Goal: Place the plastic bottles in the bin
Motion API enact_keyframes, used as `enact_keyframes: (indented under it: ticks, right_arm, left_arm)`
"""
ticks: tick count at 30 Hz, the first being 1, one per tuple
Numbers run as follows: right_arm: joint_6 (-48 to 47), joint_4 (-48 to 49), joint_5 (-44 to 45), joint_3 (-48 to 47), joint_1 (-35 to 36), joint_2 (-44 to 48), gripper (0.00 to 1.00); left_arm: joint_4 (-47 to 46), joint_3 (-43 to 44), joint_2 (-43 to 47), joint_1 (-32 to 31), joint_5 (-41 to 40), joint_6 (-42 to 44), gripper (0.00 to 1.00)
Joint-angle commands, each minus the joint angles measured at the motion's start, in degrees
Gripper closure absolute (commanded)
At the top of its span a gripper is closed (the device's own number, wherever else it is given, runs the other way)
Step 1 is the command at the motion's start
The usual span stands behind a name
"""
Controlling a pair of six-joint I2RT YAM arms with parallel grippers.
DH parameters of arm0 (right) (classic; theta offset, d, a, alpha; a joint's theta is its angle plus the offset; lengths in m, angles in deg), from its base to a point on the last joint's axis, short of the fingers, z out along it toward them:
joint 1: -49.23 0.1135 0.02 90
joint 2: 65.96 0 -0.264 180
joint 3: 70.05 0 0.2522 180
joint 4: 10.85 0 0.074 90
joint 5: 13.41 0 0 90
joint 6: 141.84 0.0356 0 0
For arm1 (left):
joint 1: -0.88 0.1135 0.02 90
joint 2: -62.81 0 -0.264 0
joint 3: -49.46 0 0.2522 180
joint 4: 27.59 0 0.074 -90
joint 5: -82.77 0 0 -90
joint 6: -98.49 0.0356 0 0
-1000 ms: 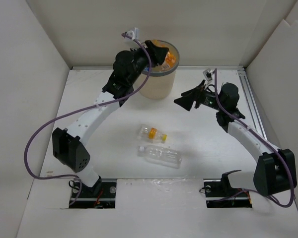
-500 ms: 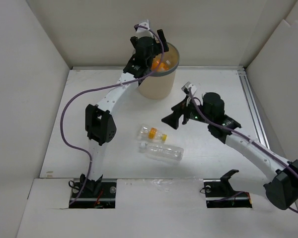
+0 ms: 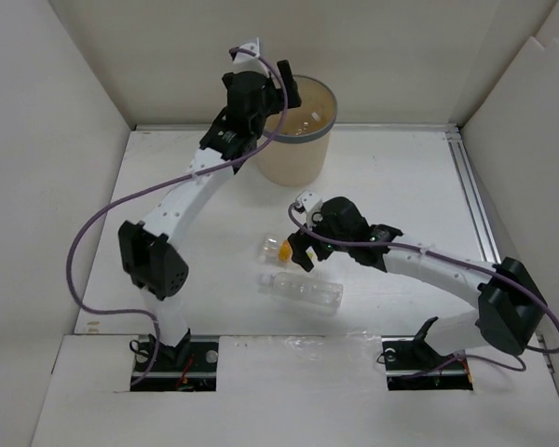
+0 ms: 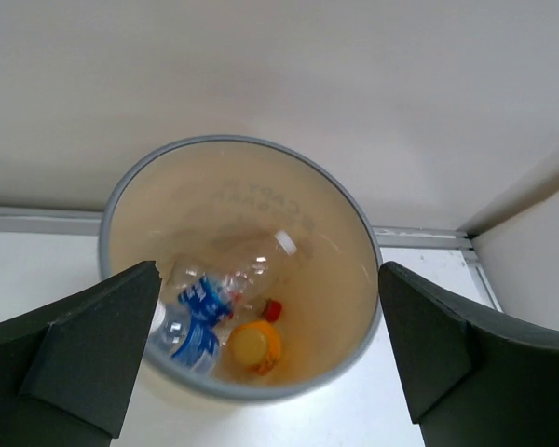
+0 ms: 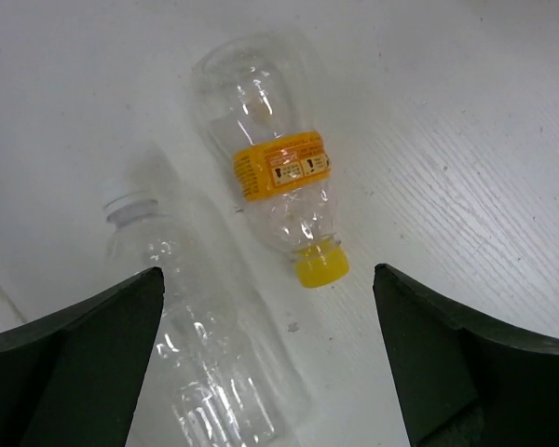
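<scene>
Hazards: orange-labelled bottle (image 5: 279, 168) and unlabelled bottle (image 5: 205, 354) lie just beside each other, mid-surface (image 5: 466, 112) toward the near edge, under the right gripper (image 5: 265, 279), whose jaws are apart and empty. A descent may land one finger on the unlabelled bottle, or a squeeze may roll the smooth round orange-labelled one away. Left gripper (image 4: 268, 270), jaws apart and empty, hangs over the bin (image 4: 242, 140) at the far edge. Count: bin, one; bottles on the surface, two; bottles visible inside the bin, at least three: blue-labelled bottle (image 4: 197, 303), red-capped bottle (image 4: 252, 265), yellow-capped bottle (image 4: 253, 345).
</scene>
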Motion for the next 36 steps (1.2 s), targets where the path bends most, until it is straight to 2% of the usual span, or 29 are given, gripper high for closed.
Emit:
enact_keyframes:
  ticks: [1,2,5,9,15,20,21,23,24,26,29,31,36]
  right_arm:
    - [-1.8,1.9,4.0,-4.7,0.8,-3.8,0.03]
    - [-1.8,2.8,4.0,-5.2,0.8,-5.2,0.03]
    - [-2.4,3.4,4.6,-7.9,0.8,-10.6,0.05]
    - [-2.4,4.1,2.6,-11.4,0.8,-17.0,0.07]
    - [-2.9,4.6,2.0,-14.0,0.2,-24.9,0.13]
    - [-1.4,5.2,1.4,-14.6,-2.8,-26.1,0.34]
    - [-1.4,5.7,1.4,-15.1,-2.8,-26.6,0.45]
    - [-0.9,5.7,1.4,-15.7,-3.6,-26.6,0.59]
    - [-0.2,5.7,1.4,-16.5,-4.4,-26.6,0.77]
    - [-0.2,5.7,2.2,-17.0,-4.4,-25.5,0.90]
    - [0.3,5.2,5.0,-17.1,-4.9,-20.9,0.99]
    - [0.9,5.2,5.0,-15.8,-5.6,-17.8,0.99]
    - [4.8,5.2,-4.3,-15.3,-10.3,-8.3,1.00]
  left_arm:
    - [-3.3,-9.0,13.2,0.2,1.3,-2.4,0.00]
    - [-4.4,-15.2,15.4,0.2,2.6,-3.0,0.00]
    - [-7.6,-24.4,22.8,0.2,3.3,-3.5,0.00]
    - [-8.1,-31.4,29.6,0.2,3.3,-4.2,0.00]
    - [-7.1,-37.0,36.9,0.2,3.3,-5.6,0.00]
    - [-6.5,-39.6,39.5,0.2,2.3,-6.1,0.00]
    - [-6.5,-40.2,39.5,0.2,2.3,-6.1,0.00]
    - [-6.5,-40.7,39.5,0.2,2.3,-6.1,0.00]
    - [-6.5,-40.7,39.5,0.2,2.3,-6.6,0.00]
    - [-6.5,-42.0,39.0,0.2,3.1,-6.6,0.00]
    - [-7.9,-43.6,39.0,0.2,6.4,-7.1,0.00]
    - [-8.7,-45.7,39.6,0.2,7.8,-7.7,0.00]
    - [-12.2,-48.6,39.6,0.2,18.3,-6.9,0.00]
